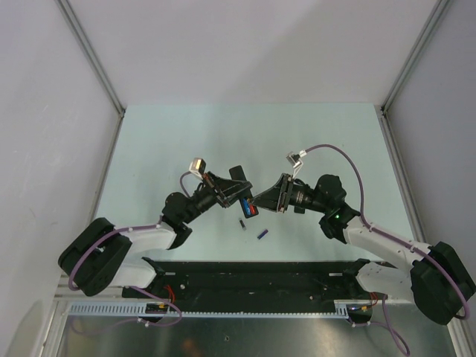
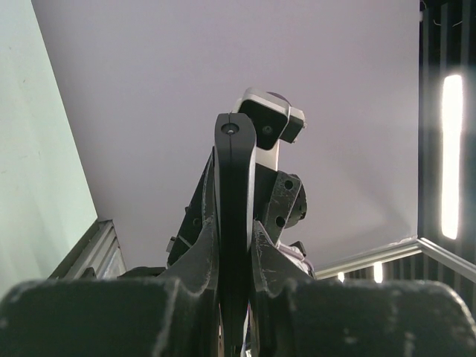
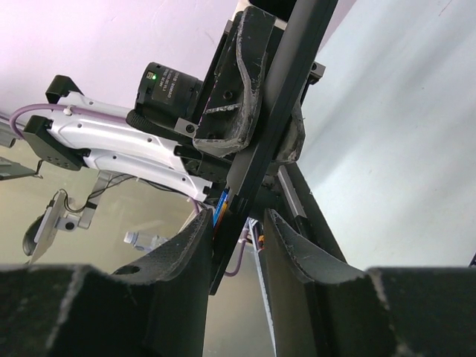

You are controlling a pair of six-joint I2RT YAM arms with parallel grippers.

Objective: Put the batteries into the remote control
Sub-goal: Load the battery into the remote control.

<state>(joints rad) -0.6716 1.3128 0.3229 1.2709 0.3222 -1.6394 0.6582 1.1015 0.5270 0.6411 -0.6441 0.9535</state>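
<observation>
My left gripper holds the remote control up above the table, shut on it. In the left wrist view the remote control is a black bar standing edge-on between the left gripper's fingers. Blue and red batteries show at the remote's lower end. My right gripper meets it from the right. In the right wrist view the remote control ends between the right gripper's jaws. It lies against the left finger, with a gap to the other. A blue and orange battery shows there.
Two loose batteries lie on the pale green table below the grippers, one dark and one blue. The black base rail runs along the near edge. Grey walls close in the table at both sides.
</observation>
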